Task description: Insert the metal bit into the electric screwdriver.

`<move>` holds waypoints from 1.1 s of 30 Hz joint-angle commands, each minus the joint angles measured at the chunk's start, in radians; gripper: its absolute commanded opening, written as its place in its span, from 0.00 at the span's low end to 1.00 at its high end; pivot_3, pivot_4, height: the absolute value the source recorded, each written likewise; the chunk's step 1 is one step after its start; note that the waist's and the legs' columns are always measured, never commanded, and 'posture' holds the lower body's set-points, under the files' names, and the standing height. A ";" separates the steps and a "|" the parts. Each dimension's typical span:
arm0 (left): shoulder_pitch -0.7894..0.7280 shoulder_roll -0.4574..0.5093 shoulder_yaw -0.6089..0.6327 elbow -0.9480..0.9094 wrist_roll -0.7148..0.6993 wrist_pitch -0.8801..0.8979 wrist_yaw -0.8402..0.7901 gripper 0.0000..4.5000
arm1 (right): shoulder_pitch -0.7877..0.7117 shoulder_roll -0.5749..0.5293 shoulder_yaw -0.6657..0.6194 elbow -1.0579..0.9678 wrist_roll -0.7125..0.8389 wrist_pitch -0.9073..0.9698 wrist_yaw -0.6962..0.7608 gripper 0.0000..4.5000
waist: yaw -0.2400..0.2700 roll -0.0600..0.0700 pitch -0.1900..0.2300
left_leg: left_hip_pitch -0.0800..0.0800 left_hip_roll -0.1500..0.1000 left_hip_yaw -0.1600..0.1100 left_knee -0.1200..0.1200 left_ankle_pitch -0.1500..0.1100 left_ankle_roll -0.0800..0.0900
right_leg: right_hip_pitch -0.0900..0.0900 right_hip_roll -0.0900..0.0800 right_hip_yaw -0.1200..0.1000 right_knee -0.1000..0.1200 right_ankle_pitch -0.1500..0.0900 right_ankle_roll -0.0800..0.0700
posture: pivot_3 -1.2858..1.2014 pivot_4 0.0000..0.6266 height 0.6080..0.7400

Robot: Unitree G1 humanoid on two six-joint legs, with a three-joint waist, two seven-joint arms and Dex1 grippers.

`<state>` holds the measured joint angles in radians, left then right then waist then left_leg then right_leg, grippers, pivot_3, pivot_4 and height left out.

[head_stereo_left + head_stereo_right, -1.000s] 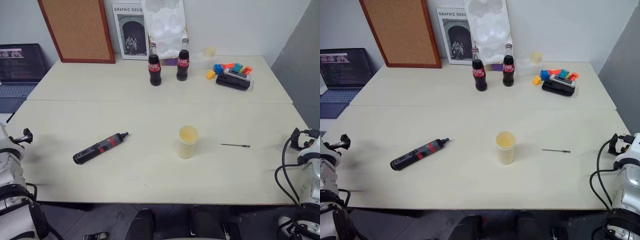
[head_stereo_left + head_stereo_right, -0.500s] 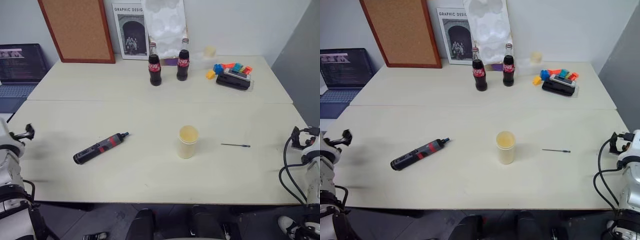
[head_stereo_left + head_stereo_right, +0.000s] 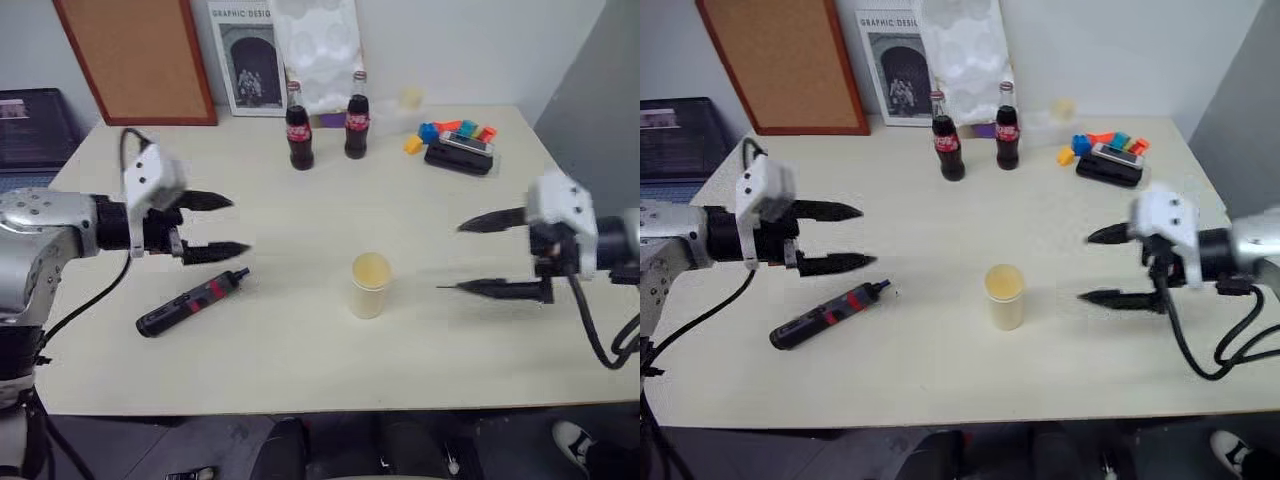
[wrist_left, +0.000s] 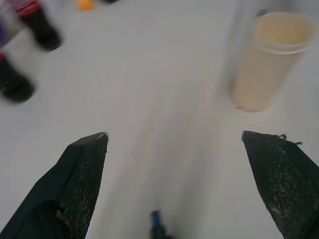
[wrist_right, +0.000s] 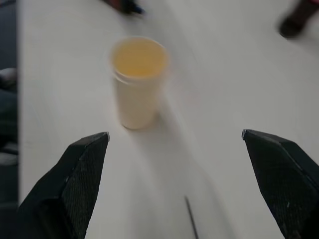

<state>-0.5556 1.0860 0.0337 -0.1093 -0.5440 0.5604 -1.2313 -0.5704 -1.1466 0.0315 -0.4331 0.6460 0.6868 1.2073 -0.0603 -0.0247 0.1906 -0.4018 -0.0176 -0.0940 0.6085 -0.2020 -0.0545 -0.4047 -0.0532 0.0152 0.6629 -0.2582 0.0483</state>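
Pale table (image 3: 300, 370) top fills most of the scene, and its near edge has lots of bare room. Closest to that edge, toward the left side, lies the electric screwdriver (image 3: 190, 301), flat, with its tip aimed at the middle of the table. The left gripper (image 3: 232, 226) hangs just above and behind it, jaws wide open and holding nothing. A cream cup (image 3: 369, 285) stands near the middle. The metal bit (image 5: 191, 220) lies flat toward the right side, and the right gripper (image 3: 460, 258) hovers over it, jaws wide open and empty too. It looks like the picking-up step has not started: each gripper needs to come down on its own thing and close. The bit is very thin, so the right jaws must go low and pinch carefully. The cup sits between both things and could get knocked. Far back, near the far edge, stand two cola bottles (image 3: 297, 126) and some coloured blocks (image 3: 455, 133), well apart.
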 commanded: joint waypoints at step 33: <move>0.011 -0.082 0.042 -0.252 -0.133 0.137 0.050 1.00 | -0.261 0.339 0.487 0.174 -0.508 -0.217 0.141 0.83 | 0.013 -0.001 0.001 | -0.001 -0.001 -0.002 0.001 0.000 0.000 | 0.000 0.000 0.000 0.002 0.000 0.000 | 0.52 0.24 1.00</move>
<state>-0.5241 1.0015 0.0507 -0.3475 -0.6670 0.6966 -1.1877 -0.8220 -0.8078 0.5323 -0.2507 0.1537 0.4992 1.3356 -0.0475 -0.0258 0.1920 -0.4026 -0.0187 -0.0962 0.6100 -0.2018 -0.0547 -0.4051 -0.0531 0.0147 0.6648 -0.2578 0.0485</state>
